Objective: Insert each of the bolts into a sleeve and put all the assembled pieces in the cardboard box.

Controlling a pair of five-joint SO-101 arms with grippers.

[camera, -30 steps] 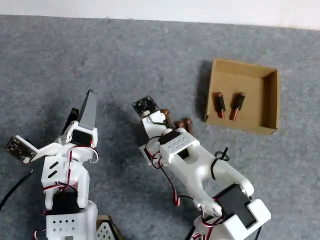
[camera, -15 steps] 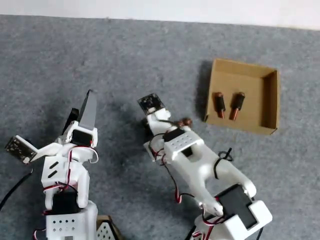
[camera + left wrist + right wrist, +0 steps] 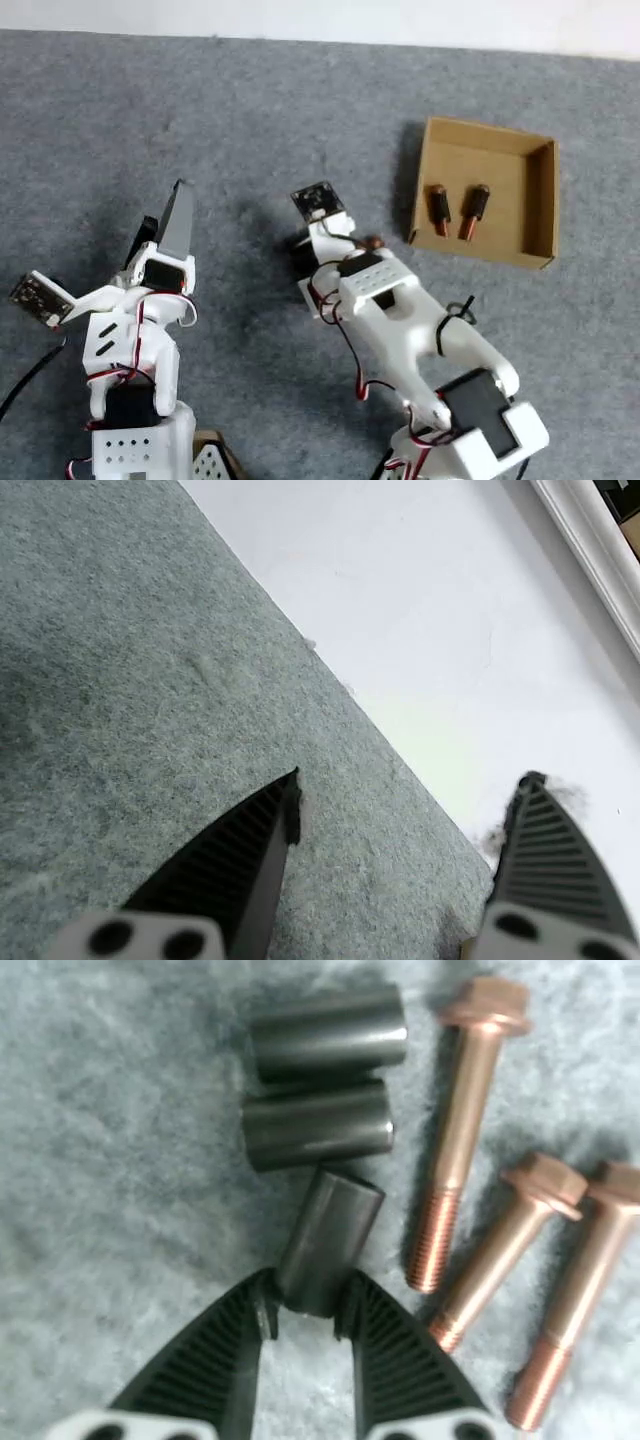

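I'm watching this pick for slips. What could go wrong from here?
The right arm's jaws clamp only the end of one sleeve, so it may pivot or slip out when lifted. Its far end abuts a second sleeve, which a lift could nudge and roll. The nearest bolt lies close and might get knocked.

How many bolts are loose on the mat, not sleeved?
3. One bolt lies beside the sleeve in the right gripper; a second bolt and a third bolt lie side by side just beyond. More may hide under the arm.
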